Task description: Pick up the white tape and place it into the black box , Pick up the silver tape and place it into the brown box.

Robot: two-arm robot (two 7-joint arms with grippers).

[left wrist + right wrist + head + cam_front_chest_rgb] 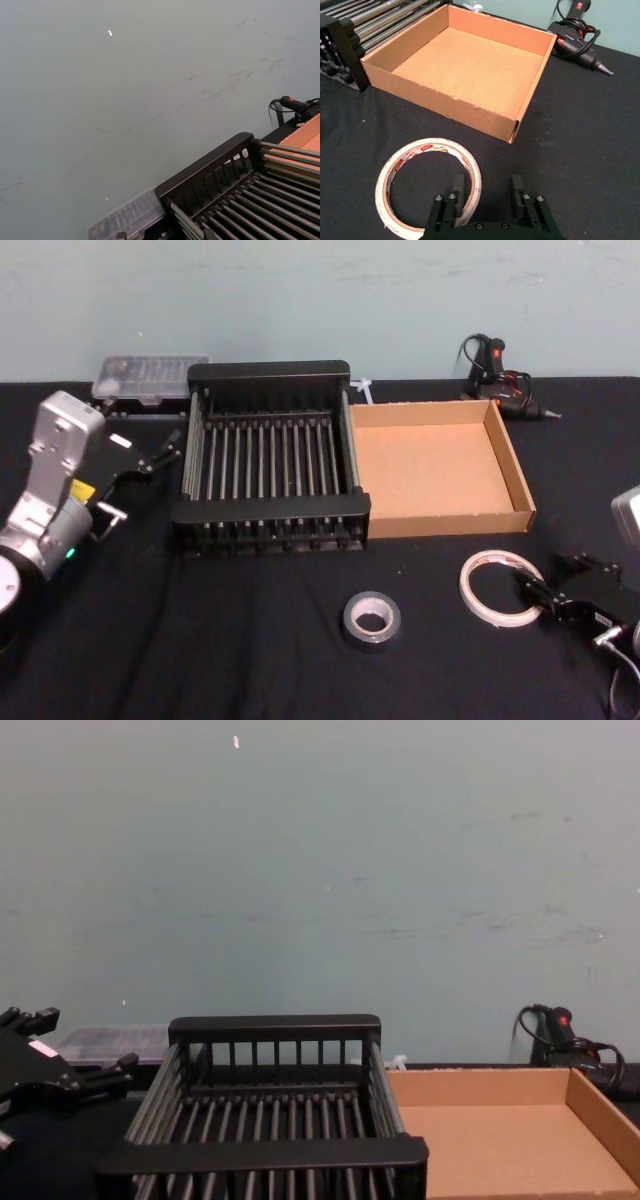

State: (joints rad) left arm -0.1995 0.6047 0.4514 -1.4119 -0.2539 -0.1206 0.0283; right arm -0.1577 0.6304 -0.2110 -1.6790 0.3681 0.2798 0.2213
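The white tape (497, 587) lies flat on the black cloth at the front right, its core marked in red (427, 186). My right gripper (487, 187) is open and low over it, one finger inside the ring's near rim and the other outside; it comes in from the right (530, 592). The silver tape (372, 618) lies flat at the front centre, left of the white roll. Behind them the empty black box (270, 502) and the empty brown box (520, 465) stand side by side. My left gripper (160, 453) hangs open left of the black box.
A clear plastic case (150, 377) lies behind the black box at the back left. A glue gun with its cable (500, 380) rests behind the brown box's far right corner. A pale wall closes the table's back edge.
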